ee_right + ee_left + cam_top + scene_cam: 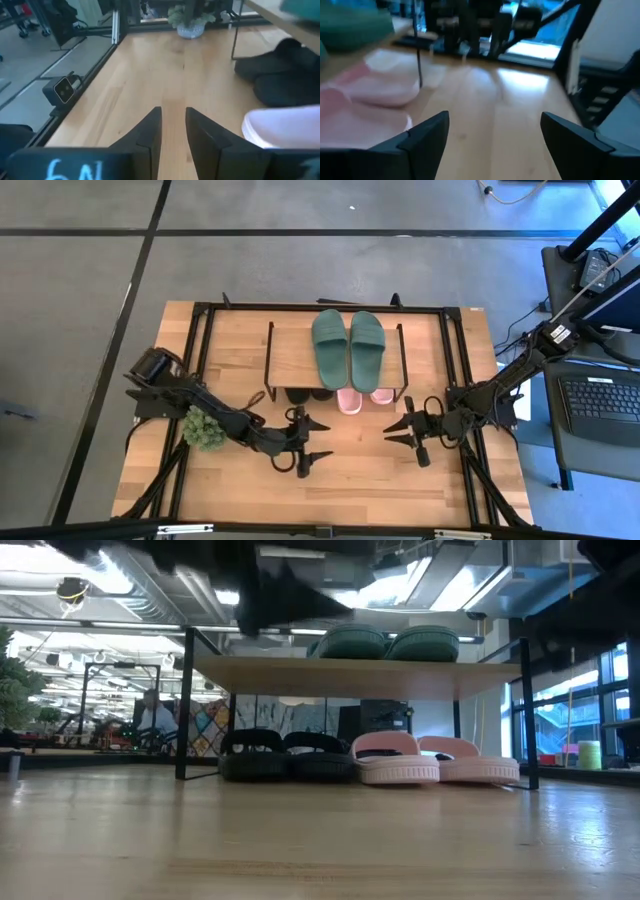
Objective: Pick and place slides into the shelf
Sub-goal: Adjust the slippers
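Green slides (347,347): a dark green pair lies side by side on the top board of the shelf (290,355), toward the board's right end, toes toward the far edge of the tabletop (360,470).
Black slides (287,755): a pair tucked under the board at its left end, standing on the tabletop.
Pink slides (435,761): a pair under the board at its right end, just beside the black pair, heels poking out past the board's near edge.
Left gripper (309,442): fingers spread wide, holding nothing, over the tabletop near the shelf's near edge.
Right gripper (402,426): fingers drawn narrow with a slim gap, nothing between them, over the tabletop near the shelf's right near corner.
Progress: all three pairs appear to sit in or on the shelf; I judge the placing done.
Handling: the foam looks light, soft and springy; it likely dents under a pinch and grips well rather than slipping.
Where to hold: probably the wide strap, or the sole's side edge at mid-length.
Bystander item: a small potted plant (203,429) stands near the tabletop's left edge.
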`<state>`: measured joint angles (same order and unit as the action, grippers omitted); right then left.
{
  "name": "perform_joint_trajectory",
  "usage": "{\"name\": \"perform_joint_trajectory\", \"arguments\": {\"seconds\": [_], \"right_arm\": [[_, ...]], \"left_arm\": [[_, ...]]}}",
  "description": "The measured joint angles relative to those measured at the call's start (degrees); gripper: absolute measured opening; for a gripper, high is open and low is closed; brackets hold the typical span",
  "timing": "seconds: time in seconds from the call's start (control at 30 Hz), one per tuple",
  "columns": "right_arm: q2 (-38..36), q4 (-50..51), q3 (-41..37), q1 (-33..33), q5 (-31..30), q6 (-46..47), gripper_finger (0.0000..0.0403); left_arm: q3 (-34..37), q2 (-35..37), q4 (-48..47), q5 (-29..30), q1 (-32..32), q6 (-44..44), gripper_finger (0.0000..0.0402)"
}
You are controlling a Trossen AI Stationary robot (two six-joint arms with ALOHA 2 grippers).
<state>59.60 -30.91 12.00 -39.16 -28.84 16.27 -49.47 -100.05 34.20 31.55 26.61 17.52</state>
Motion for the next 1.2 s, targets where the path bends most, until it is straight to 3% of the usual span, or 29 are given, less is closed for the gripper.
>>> {"name": "perform_joint_trajectory", "arguments": {"seconds": [0.17, 0.33, 0.53, 0.77, 1.2], "right_arm": [[5.22, 11.05, 9.83, 0.59, 0.11, -4.3, 0.0089], [13.95, 22.25, 18.96, 3.9, 0.0, -1.74, 0.0089], [25.17, 20.81, 23.38, 8.83, -0.04, 0.8, 0.0089], [34.3, 12.76, 24.07, 11.86, 0.0, 10.47, 0.0089], [40.54, 11.84, 24.05, 18.33, -0.35, 16.19, 0.0089]], "left_arm": [[2.83, 9.25, 0.28, -2.04, 0.69, -3.66, 0.0306], [7.88, 17.38, 0.3, -2.59, 1.17, -6.05, 0.0306], [13.77, 22.57, 0.61, -2.2, 1.2, -4.29, 0.0306], [15.98, 22.94, 1.13, -2.34, 1.66, -2.64, 0.0306], [16.11, 22.95, 0.97, -3.99, 2.32, -3.08, 0.0306]]}}
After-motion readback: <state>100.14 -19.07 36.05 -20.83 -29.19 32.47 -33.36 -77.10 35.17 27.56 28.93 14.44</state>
